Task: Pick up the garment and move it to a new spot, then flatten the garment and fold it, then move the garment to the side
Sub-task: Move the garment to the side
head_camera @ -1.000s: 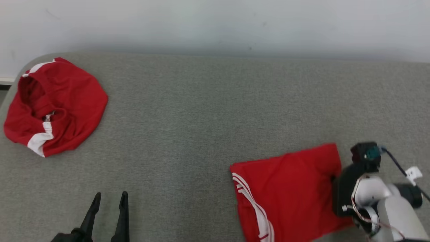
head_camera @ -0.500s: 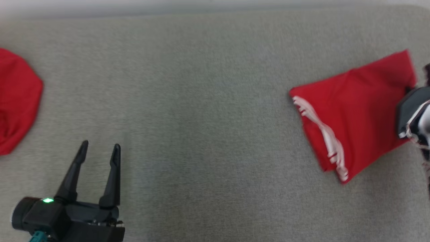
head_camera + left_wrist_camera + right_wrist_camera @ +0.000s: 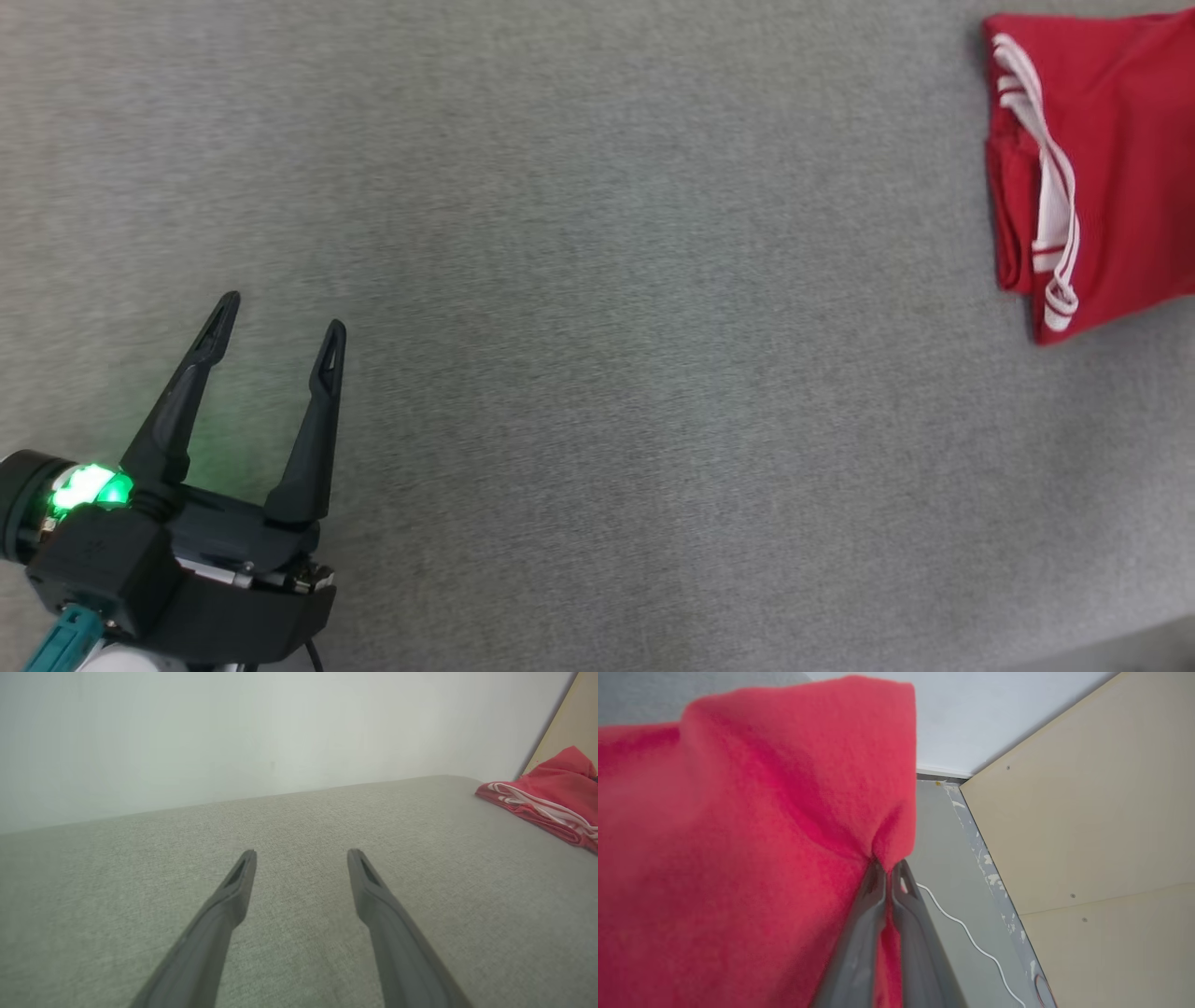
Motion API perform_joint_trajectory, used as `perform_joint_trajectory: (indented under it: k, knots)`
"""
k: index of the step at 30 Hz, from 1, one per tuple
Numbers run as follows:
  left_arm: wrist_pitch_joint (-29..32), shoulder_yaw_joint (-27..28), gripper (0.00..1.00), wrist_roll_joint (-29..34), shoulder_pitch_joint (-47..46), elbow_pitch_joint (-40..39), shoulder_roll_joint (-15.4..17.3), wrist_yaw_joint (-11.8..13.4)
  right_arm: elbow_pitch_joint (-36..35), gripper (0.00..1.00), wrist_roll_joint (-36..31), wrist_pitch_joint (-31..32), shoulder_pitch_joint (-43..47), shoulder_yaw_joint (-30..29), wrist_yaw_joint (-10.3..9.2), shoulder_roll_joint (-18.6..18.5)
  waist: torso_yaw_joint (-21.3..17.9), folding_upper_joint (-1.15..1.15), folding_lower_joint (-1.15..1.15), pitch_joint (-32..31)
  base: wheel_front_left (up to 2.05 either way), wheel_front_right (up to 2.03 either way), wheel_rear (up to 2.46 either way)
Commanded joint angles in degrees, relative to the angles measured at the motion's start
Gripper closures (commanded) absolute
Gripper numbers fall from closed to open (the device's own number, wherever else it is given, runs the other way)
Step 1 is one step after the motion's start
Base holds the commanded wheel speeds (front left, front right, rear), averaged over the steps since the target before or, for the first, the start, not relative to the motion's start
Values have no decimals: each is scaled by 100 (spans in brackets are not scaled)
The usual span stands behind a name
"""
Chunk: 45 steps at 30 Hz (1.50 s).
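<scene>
Two sets of fingers, doing quite different things. The right fingers (image 3: 868, 919) are pressed together on an edge of the red shorts (image 3: 738, 835), and the cloth puckers up where it is pinched. Past them I can see floor, a white cable (image 3: 971, 938) and a beige panel (image 3: 1087, 835), so that arm looks to be out by the bench's right edge. The left fingers (image 3: 317, 411) are spread wide and hold nothing. They sit low over the bare grey bench (image 3: 607, 327), well apart from the shorts and to their left. The shorts lie folded toward the bench's right edge, white stripes showing. To my eye this is the last step, shifting the folded garment aside. The next move wants a gentle drag or lift that keeps the fold together. The fingers should let go only once the shorts rest wholly on the bench, short of its edge.
</scene>
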Motion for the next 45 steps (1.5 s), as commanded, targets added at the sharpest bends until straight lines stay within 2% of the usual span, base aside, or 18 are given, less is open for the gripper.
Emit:
perform_joint_trajectory:
  k: [1,6,13,14,15,16,17,18,23,27,31,32,35,40,45]
  knots:
    - [18,-4,0,15,-39,-34,39,24,-14,100,-161,-78,-73,-115,-16,90,-249,-1,-1,230,0,0,0]
    - [67,-80,0,-3,57,-51,12,44,22,100,-402,-586,-42,-425,-16,230,-212,-1,-1,163,0,0,0]
    - [38,-145,0,-47,134,-20,-22,82,241,100,-838,-1306,-211,-497,-16,15,-66,-1,-1,59,0,0,0]
    - [24,-155,0,-58,132,-9,-29,84,295,95,-872,-1383,-227,-509,-15,0,-39,-1,-1,35,0,0,0]
    - [16,-157,0,-67,143,1,-28,79,347,84,-916,-1426,-259,-559,-16,-15,-20,-1,-1,16,0,0,0]
    - [11,-172,0,-68,153,15,-31,81,407,65,-974,-1472,-288,-582,-16,-39,4,-1,-1,-3,0,0,0]
    - [-4,-190,0,-68,163,35,-44,89,498,27,-1004,-1453,-315,-624,-16,-57,29,-1,-1,-25,0,0,0]
    - [-13,-200,0,-75,175,48,-49,93,559,0,-1040,-1510,-350,-625,-16,-59,50,-1,-1,-44,0,0,0]
    - [-136,-302,0,-94,198,214,-149,124,785,0,-1143,-2056,-424,-654,-16,-77,176,-1,-1,-250,0,0,0]
    - [-346,-370,0,-136,245,519,-280,140,1003,0,-1065,-2477,-333,-678,-16,-43,350,-1,-1,-671,0,0,0]
    - [-535,-416,0,-246,388,953,-458,192,1283,0,-804,-2818,16,-411,-16,153,590,-1,-1,-1306,0,0,0]
    - [-610,-404,0,-292,536,1199,-543,238,1342,0,-585,-2908,268,-255,-15,297,712,-1,-1,-1683,0,0,0]
    - [-668,-358,0,-302,716,1421,-606,294,1322,0,-224,-2962,577,-95,-15,495,828,-1,-1,-2054,0,0,0]
    - [-742,-120,0,-473,1248,1858,-783,488,739,0,646,-2996,1599,431,-16,974,1064,-1,-1,-2897,0,0,0]
    - [-759,281,0,-738,1606,2042,-987,481,-338,0,1433,-2887,2824,899,-15,1374,1298,-1,-1,-3441,0,0,0]
